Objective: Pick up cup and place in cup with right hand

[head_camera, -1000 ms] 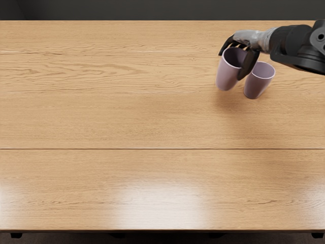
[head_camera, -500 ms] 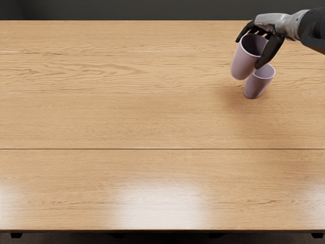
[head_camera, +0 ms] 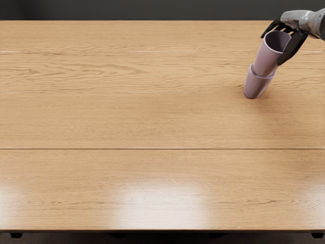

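One cup (head_camera: 267, 60) (mauve), gripped, in right hand (head_camera: 296, 31)

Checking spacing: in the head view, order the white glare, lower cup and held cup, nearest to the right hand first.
1. Held cup: in the right hand.
2. Lower cup: just below the held cup.
3. White glare: bottom middle of view.

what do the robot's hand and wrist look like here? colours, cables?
Right hand: light-grey, slightly shiny back, slim black fingers. Wrist: rounded, same grey, darker towards the picture's edge. No cables or markings visible. Left arm out of view.
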Controlling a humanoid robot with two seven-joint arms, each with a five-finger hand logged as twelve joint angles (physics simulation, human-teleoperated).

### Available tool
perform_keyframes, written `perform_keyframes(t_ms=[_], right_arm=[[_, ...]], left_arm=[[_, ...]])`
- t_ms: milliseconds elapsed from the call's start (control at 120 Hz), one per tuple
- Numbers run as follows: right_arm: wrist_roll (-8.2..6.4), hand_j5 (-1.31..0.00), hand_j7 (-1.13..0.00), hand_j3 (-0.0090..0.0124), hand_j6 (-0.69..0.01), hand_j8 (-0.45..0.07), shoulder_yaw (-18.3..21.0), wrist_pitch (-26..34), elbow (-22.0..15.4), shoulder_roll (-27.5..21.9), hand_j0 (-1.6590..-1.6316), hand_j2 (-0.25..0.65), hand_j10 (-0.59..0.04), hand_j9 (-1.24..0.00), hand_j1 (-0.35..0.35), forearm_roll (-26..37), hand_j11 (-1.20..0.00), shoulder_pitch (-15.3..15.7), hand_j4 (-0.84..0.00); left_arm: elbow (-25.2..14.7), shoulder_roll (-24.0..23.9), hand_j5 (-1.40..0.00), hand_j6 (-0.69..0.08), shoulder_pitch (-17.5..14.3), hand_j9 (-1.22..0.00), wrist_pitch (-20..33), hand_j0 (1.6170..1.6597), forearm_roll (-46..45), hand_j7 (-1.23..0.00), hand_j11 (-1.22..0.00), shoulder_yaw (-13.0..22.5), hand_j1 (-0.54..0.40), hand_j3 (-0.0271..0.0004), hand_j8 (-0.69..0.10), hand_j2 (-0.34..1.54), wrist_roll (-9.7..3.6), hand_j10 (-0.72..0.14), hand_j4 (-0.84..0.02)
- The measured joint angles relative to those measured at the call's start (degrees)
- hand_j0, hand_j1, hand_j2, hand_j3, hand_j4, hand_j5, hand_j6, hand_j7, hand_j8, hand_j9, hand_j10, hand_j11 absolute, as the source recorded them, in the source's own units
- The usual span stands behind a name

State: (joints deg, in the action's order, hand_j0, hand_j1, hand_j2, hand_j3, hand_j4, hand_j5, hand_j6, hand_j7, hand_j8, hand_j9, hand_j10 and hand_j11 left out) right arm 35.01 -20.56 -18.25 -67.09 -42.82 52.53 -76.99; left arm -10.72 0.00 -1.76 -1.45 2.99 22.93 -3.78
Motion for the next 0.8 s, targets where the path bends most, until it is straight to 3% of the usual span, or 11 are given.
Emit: perform_keyframes(t_ms=[800], right_arm=[[0.00,-0.52,-0.51,-0.0001,-0.328,-0.316,0.3,0.3,15.0,8.4,-1.6561,-0.093,-0.386,-0.52,0.071,0.5,-0.52,-0.6,-0.384]], left_arm=[[0.0,0.0,0.00,0.000,0.0,0.00,0.0,1.6581,0.0,0.00,0.00,0.0,0.349,0.0000,0.000,0.00,0.00,0.000,0.000]])
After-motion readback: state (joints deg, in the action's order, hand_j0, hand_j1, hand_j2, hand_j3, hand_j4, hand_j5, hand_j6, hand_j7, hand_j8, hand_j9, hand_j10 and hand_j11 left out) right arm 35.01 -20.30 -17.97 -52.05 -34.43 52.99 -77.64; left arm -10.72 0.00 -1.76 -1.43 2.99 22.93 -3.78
